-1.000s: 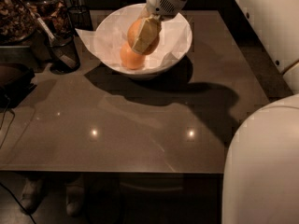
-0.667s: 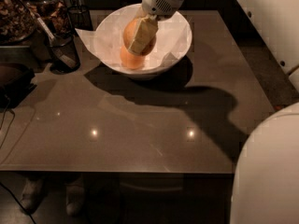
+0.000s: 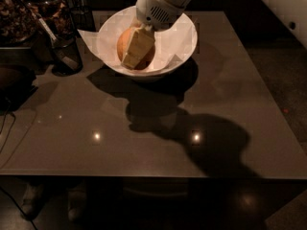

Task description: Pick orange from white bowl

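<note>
The white bowl (image 3: 184, 44) stands at the back middle of the dark table, lined with crumpled white paper (image 3: 91, 42) that sticks out on its left. The orange (image 3: 125, 43) is held in my gripper over the left half of the bowl. My gripper (image 3: 138, 48) reaches down from the top of the view over the bowl. It sits right at the orange and covers the orange's middle from this side. The orange is held above the paper. Its far side is hidden behind the gripper.
Black mesh cups and containers (image 3: 64, 51) stand at the back left, close to the bowl's paper. The dark glossy table (image 3: 158, 143) runs wide toward the front. My arm's shadow falls across its middle. The robot's white body (image 3: 283, 4) is at the top right.
My gripper has shifted a little to the left and toward the front with the orange, and it now covers the fruit's middle. The bowl has stayed in place.
</note>
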Motion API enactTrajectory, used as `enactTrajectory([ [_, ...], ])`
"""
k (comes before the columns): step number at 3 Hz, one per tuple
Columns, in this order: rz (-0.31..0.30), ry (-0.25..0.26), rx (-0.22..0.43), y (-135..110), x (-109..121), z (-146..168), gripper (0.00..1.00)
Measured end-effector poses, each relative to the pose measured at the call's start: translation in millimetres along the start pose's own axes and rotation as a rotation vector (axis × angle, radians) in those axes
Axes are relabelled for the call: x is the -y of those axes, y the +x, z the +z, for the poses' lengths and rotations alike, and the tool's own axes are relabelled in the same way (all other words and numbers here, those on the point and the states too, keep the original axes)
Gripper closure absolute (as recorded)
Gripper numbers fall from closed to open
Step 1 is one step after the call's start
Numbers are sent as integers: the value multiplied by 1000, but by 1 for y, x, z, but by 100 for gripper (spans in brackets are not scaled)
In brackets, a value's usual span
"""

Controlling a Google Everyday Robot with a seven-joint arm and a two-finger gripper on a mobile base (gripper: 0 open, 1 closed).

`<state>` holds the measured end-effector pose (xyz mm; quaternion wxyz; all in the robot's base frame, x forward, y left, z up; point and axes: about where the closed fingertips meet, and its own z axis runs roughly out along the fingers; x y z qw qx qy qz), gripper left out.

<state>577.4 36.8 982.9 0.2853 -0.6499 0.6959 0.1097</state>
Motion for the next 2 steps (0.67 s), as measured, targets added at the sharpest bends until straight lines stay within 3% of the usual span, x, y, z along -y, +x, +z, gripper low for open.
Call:
enactTrajectory([
  [1, 41, 25, -73, -14, -60, -15, 100],
  [2, 44, 28, -73, -14, -61, -16, 100],
])
